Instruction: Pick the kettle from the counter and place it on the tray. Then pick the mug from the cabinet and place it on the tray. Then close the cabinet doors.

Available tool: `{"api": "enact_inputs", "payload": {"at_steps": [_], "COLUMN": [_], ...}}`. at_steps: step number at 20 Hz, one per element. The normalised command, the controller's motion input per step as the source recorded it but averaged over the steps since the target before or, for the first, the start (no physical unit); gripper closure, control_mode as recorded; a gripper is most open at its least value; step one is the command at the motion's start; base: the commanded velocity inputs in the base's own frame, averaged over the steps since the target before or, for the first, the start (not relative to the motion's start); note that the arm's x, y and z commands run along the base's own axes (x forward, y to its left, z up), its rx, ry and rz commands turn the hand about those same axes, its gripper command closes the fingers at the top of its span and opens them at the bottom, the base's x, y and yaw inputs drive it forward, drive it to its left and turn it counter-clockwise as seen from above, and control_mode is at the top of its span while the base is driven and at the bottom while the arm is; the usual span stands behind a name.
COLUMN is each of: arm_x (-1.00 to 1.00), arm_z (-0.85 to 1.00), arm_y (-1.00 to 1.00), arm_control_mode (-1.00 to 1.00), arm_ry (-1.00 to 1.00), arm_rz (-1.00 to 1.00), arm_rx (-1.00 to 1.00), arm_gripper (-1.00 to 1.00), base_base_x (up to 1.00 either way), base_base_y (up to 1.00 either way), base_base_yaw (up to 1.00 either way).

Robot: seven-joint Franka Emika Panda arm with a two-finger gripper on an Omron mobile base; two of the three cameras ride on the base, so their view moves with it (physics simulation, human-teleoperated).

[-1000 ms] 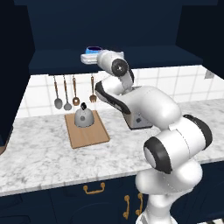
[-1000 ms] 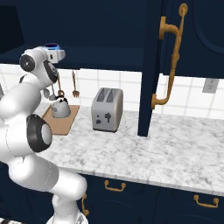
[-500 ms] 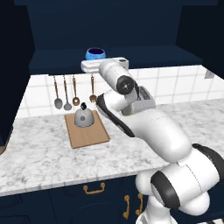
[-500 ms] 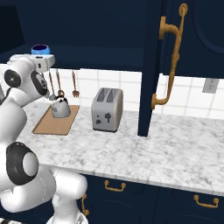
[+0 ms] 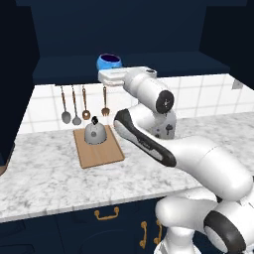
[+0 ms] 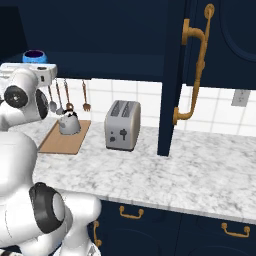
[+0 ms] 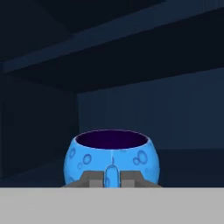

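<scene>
Since the earlier frames, the arm is drawing its hand back out from the cabinet [image 5: 124, 30] shelf, and the blue mug [image 5: 109, 62] is travelling with it, while the kettle [image 5: 94, 133] and tray [image 5: 106, 151] are staying put on the desk [image 5: 59, 183].

Hand view: the jaws are standing at their narrowest, the fingertips [image 7: 89, 179] pinching the mug's small handle between them, with the mug body directly ahead. Left base view: the gripper [image 5: 110, 75] is sitting just under the mug at the front lip of the shelf. Whether the mug's base is resting on the shelf or is already lifted clear cannot be told.

Kettle is sitting upright on the tray, toward its back edge, below the hanging utensils [image 5: 82, 104]. Judged from this, the first placement is done and the mug transfer is under way.

Risks from here:
- Grip is on the thin handle only, so the mug may pivot or slip when the wrist is turning down toward the tray.
- Mug bottom may be dragging on the shelf lip on the way out, knocking it loose.
- Free tray area lies in front of the kettle; a descent too far back may strike the kettle's handle or the utensils.
- Open cabinet door [image 6: 172, 75] is standing well to the right, near the toaster [image 6: 122, 125]; no conflict with this path is expected.
</scene>
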Motion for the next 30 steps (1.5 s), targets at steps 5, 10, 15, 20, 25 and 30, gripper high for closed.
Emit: {"api": "enact_inputs", "payload": {"at_steps": [5, 10, 15, 20, 25, 30], "arm_x": [-0.37, -0.68, -0.53, -0.42, -0.16, 0.02], "arm_z": [0.0, 0.01, -0.26, -0.64, -0.81, -0.7], "arm_y": [-0.54, -0.48, -0.25, -0.01, 0.01, 0.0], "arm_control_mode": [-1.0, -1.0, -1.0, -1.0, -1.0, -1.0], "arm_ry": [0.0, -0.03, 0.0, 0.01, 0.01, 0.01], "arm_rz": [0.3, 0.27, 0.23, 0.18, 0.12, 0.05], "arm_rx": [-0.01, -0.06, -0.12, -0.21, -0.23, -0.21], "arm_gripper": [1.0, 1.0, 1.0, 1.0, 1.0, 1.0], "base_base_x": [0.0, 0.0, 0.0, 0.0, 0.0, 0.0], "base_base_y": [0.0, 0.0, 0.0, 0.0, 0.0, 0.0], "base_base_yaw": [0.0, 0.0, 0.0, 0.0, 0.0, 0.0]}}
